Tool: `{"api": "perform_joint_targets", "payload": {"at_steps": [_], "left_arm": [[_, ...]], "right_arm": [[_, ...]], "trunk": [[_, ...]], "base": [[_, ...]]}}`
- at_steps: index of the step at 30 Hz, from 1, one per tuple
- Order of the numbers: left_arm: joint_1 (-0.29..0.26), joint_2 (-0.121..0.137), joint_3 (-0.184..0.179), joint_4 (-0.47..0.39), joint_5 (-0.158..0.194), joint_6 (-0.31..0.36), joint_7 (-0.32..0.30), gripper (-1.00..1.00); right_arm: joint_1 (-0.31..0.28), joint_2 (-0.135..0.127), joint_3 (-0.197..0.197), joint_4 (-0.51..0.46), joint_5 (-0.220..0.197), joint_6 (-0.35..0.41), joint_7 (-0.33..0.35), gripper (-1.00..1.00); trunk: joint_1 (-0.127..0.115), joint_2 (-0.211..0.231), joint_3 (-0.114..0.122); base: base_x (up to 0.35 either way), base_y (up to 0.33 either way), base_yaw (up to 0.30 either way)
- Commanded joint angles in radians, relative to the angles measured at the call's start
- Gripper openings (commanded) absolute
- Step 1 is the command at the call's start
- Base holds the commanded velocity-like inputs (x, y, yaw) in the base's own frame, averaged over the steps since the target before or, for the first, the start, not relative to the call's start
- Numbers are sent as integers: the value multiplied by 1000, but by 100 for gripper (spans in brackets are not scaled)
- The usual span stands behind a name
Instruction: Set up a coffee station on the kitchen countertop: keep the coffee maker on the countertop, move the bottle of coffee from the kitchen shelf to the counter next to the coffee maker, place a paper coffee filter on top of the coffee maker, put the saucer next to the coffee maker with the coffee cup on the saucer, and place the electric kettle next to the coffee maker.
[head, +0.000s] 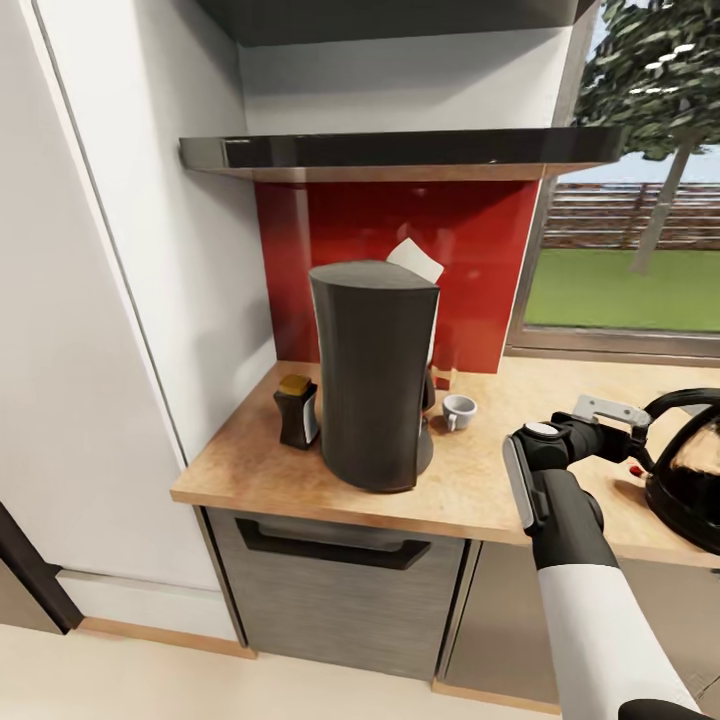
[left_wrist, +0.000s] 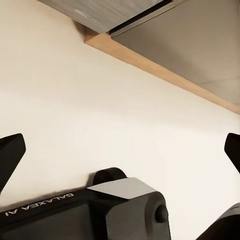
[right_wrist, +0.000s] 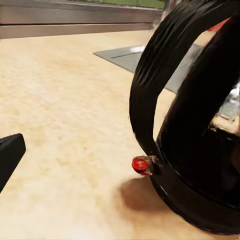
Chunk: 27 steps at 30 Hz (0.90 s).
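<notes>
The dark grey coffee maker (head: 375, 370) stands on the wooden countertop (head: 480, 495). A white paper coffee filter (head: 415, 260) shows at its top rear edge. The bottle of coffee (head: 297, 411) stands close beside it on the left, and the white coffee cup (head: 459, 410) sits on the right; no saucer is clear under it. The black electric kettle (head: 690, 475) stands at the far right. My right gripper (head: 628, 432) is open at the kettle's handle (right_wrist: 150, 85), with one fingertip (right_wrist: 10, 157) in view. My left gripper (left_wrist: 120, 150) hangs open over the floor.
A dark shelf (head: 400, 150) spans above the red backsplash (head: 480, 260). A tall white cabinet (head: 110, 300) walls the counter's left end, and a window (head: 630, 250) lies to the right. A grey drawer front (head: 330, 580) sits under the counter.
</notes>
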<state>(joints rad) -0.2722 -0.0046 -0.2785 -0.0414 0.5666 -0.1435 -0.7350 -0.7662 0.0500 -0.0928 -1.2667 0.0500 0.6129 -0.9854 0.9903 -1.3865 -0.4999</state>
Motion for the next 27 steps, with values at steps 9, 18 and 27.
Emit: {"api": "perform_joint_targets", "payload": {"at_steps": [9, 18, 27], "left_arm": [[-1, 0, -8, 1, 6, -8, -1, 100], [-1, 0, -8, 1, 6, -8, -1, 100], [-1, 0, -8, 1, 6, -8, -1, 100]], "right_arm": [[-1, 1, -2, 0, 5, 8, 1, 100], [-1, 1, -2, -1, 5, 8, 1, 100], [-1, 1, -2, -2, 5, 7, -10, 100]], "trunk": [[0, -1, -1], [0, -1, -1], [0, -1, -1]], "base": [[97, -45, 0], [40, -31, 0], [-5, -4, 0]]}}
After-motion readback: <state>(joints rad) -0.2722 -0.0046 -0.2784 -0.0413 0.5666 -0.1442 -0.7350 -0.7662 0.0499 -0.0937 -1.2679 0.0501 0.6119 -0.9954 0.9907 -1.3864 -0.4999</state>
